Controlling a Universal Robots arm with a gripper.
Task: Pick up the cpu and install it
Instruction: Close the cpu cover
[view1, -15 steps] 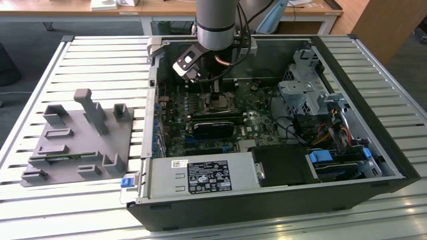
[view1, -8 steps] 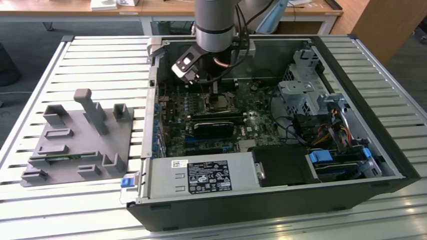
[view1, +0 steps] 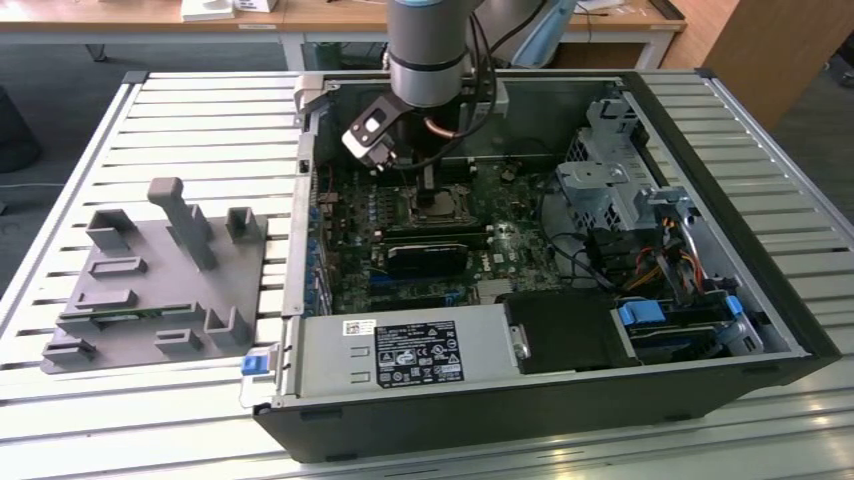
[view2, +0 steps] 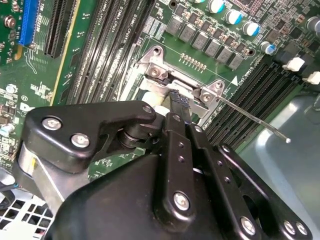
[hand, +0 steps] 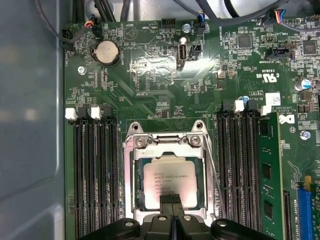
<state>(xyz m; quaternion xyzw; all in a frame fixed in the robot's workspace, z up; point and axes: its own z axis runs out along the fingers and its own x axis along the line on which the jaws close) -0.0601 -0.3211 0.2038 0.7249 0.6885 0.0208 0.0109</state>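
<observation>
An open computer case (view1: 534, 425) lies on its side on a slatted metal table (view1: 200, 110), its green motherboard (hand: 150, 85) facing up. A single robot arm (view1: 427, 50) reaches straight down from above into the middle of the case. Its black gripper (hand: 171, 199) sits low over the processor socket, and in both wrist views the two fingers (view2: 175, 107) are pressed together with only a thin seam between them and nothing pinched. The cpu (hand: 170, 175), a flat square chip with a silvery-grey top, lies level inside the socket, framed on all sides by the metal socket frame (hand: 167, 142). The gripper's tips are at the chip's top near one edge; whether they touch it I cannot tell. A thin wire lever (view2: 250, 119) runs out beside the socket. Rows of black memory slots (hand: 95, 170) flank the socket on both sides, and a green memory stick (hand: 268, 170) stands in a slot beyond one row. A round coin battery (hand: 106, 51) sits further up the board. On the table at the exterior view's left, well apart from the case, rests a grey fixture tray (view1: 147, 290) with upright holders.
</observation>
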